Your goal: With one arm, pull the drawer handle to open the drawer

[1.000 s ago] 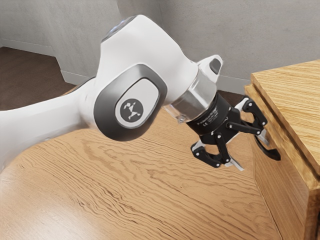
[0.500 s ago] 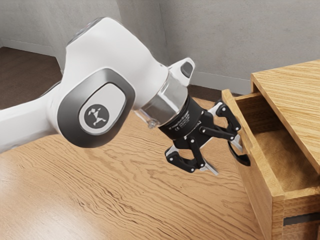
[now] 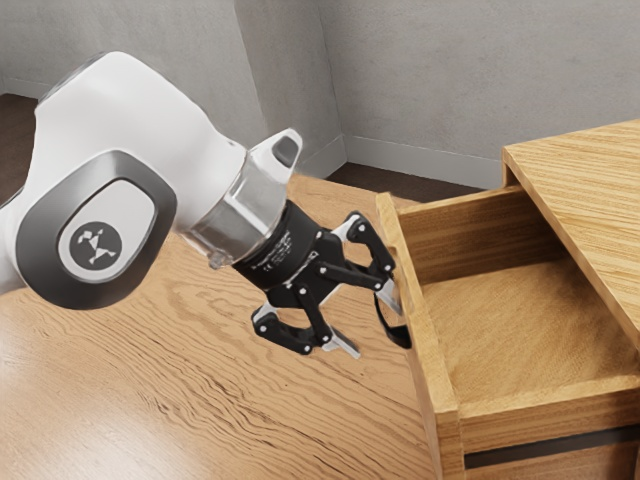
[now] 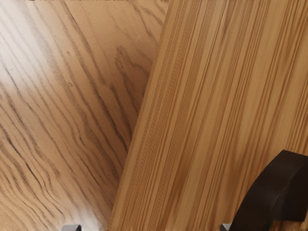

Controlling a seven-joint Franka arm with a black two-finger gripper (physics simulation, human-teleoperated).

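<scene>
The wooden drawer (image 3: 416, 330) stands pulled well out of its cabinet (image 3: 585, 195), and its bare inside floor shows. A black curved handle (image 3: 400, 334) sits on the drawer front. My black gripper (image 3: 372, 326) is at that handle with its fingers spread wide. The upper finger (image 3: 388, 292) is hooked behind the handle, while the lower finger (image 3: 338, 346) hangs free over the table, so the gripper is open. In the wrist view, the drawer front (image 4: 216, 115) lies just under my hand, with the handle (image 4: 275, 196) at the edge.
The wooden tabletop (image 3: 180, 400) stretches toward the exterior view's left and front. A second drawer front with a dark gap (image 3: 560, 452) lies below the open one. Grey walls and a skirting board stand behind the table.
The drawer went from shut to far open, sliding toward the exterior view's left. My arm and gripper drew back leftward with the handle hooked on the upper finger.
</scene>
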